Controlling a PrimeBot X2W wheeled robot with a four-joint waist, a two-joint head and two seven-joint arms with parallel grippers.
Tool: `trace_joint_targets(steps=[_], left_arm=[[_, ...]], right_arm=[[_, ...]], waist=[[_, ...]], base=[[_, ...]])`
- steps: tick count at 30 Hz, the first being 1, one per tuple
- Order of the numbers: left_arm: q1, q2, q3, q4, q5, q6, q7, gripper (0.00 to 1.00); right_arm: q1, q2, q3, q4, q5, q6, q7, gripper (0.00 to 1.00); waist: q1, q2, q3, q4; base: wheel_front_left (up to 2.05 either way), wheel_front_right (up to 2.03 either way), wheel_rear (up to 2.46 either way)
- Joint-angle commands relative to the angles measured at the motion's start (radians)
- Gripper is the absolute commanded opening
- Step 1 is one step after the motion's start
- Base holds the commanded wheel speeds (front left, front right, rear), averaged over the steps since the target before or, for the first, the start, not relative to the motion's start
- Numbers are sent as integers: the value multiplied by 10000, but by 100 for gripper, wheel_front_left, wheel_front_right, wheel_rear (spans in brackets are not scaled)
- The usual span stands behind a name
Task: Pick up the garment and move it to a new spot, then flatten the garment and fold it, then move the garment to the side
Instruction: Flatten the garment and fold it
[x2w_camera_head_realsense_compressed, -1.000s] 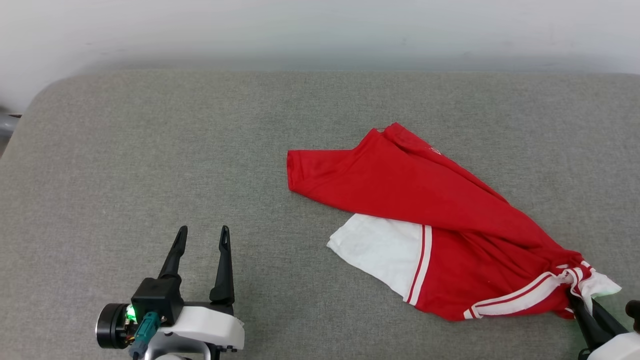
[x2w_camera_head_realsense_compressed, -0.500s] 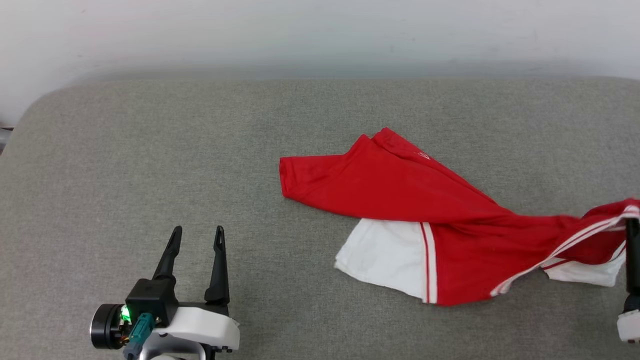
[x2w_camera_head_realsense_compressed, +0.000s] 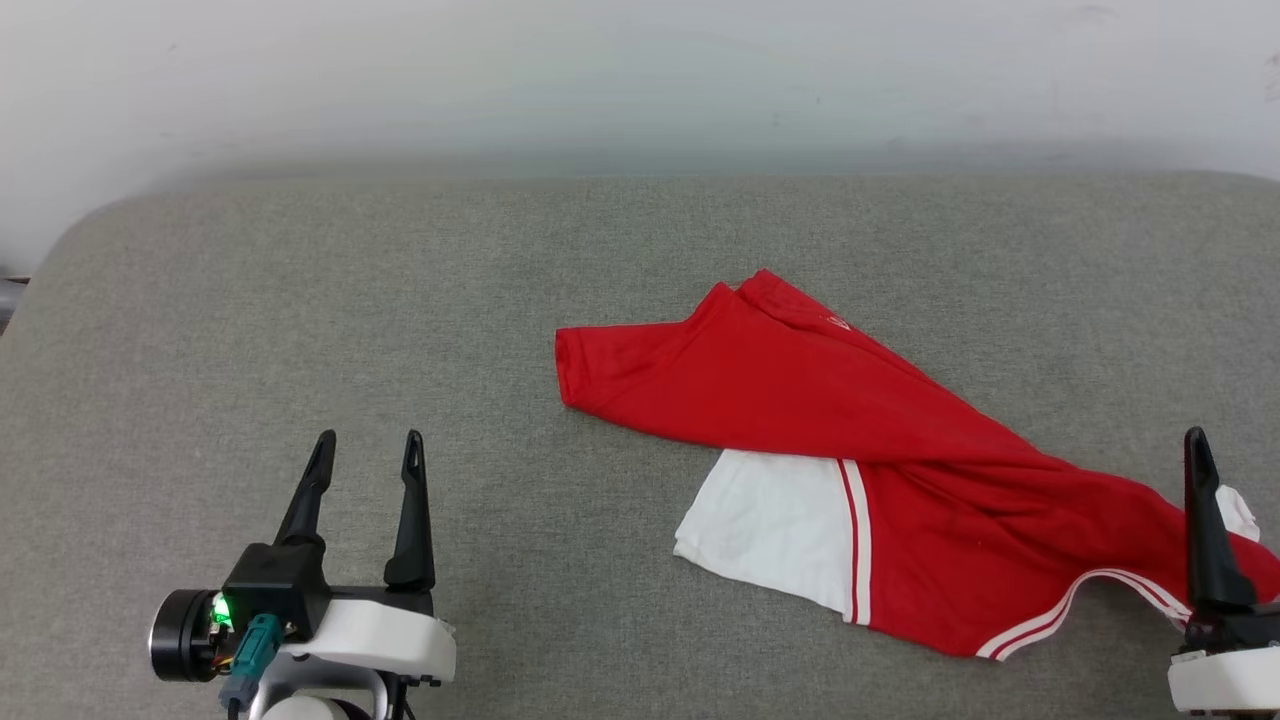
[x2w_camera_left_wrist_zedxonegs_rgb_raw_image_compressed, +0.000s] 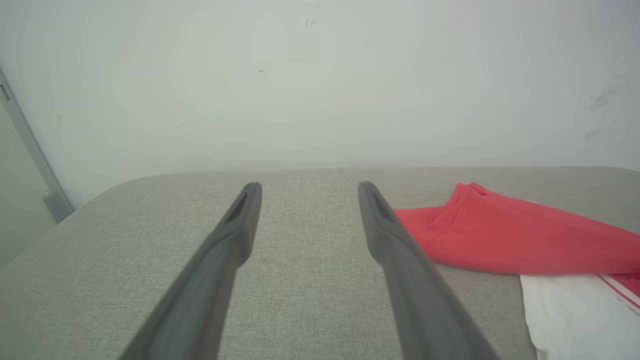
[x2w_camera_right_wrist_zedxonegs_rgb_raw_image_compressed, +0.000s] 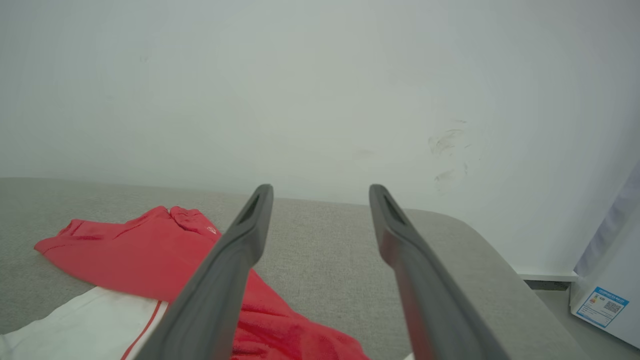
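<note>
On the grey cushion, right of centre: garment lying slack and crumpled, dropped a moment ago by the right gripper, now spread wide, empty. Relocation judged complete; flattening outstanding. Long axis diagonal: plain red end far-left, striped trim near-right. Left gripper wide open, empty.

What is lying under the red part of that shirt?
A white sleeve with red stripes sticks out from under the red cloth of the garment, all resting on the grey padded surface. Whatever else lies beneath the red layer is covered.
</note>
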Motion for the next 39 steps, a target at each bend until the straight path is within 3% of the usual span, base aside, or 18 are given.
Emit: trace_joint_targets(steps=[1,10,16,20,26,33,39], left_arm=[[-145,-11,-45,-53,55,-69,-26,100],[-1325,358,-529,65,304,-621,-26,100],[-2990,1115,-1768,1190,-387,-931,224,100],[-4178,2040,-3664,1667,-1822,-933,1456,100],[-5694,3108,-6195,1612,-4285,-939,4188,100],[-7235,3886,-9049,1241,-6672,-940,7605,100],[-8313,4315,-11179,1031,-7791,-942,9339,100]], right_arm=[[103,180,51,-96,-21,-14,-53,100],[115,822,733,114,-206,-14,-281,100],[-229,961,1226,583,-193,-14,-362,100],[-432,865,1478,670,-390,-14,-363,100],[-749,853,1594,719,-463,-14,-365,100],[-1020,831,1838,825,-591,-14,-365,100],[-1308,851,2014,827,-615,-14,-367,100]], waist=[[0,0,-29,-49],[0,0,26,-169],[0,0,171,-341],[0,0,321,-513],[0,0,550,-765],[0,0,816,-1024],[0,0,1113,-1297]], base=[[0,0,0],[0,0,0],[0,0,0],[0,0,0],[0,0,0],[0,0,0],[0,0,0]])
